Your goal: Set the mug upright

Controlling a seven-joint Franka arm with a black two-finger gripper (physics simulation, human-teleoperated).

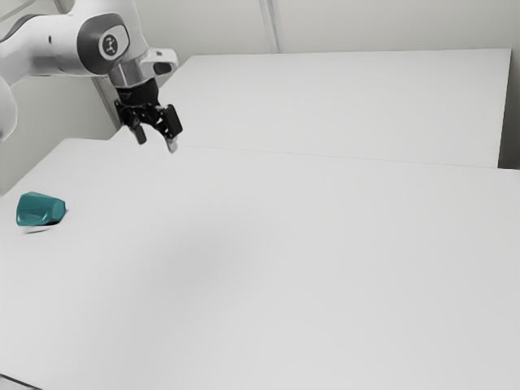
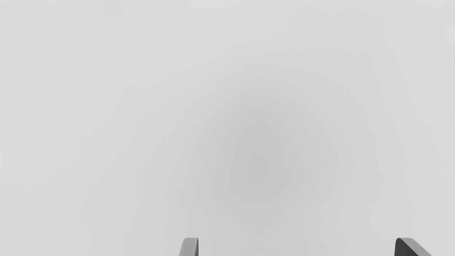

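Lying sideways: teal mug (image 1: 39,209) | jaws apart | dark emblem (image 1: 110,45) on arm (image 1: 61,55)

Bright, diffuse light, table (image 1: 325,284) near white. Soft-edged grey shadow on it in both views, darkest mid-patch. Wall (image 1: 390,24) duller.

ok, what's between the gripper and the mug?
Bare white tabletop, in the exterior view, running from below the open gripper to the teal mug on its side.
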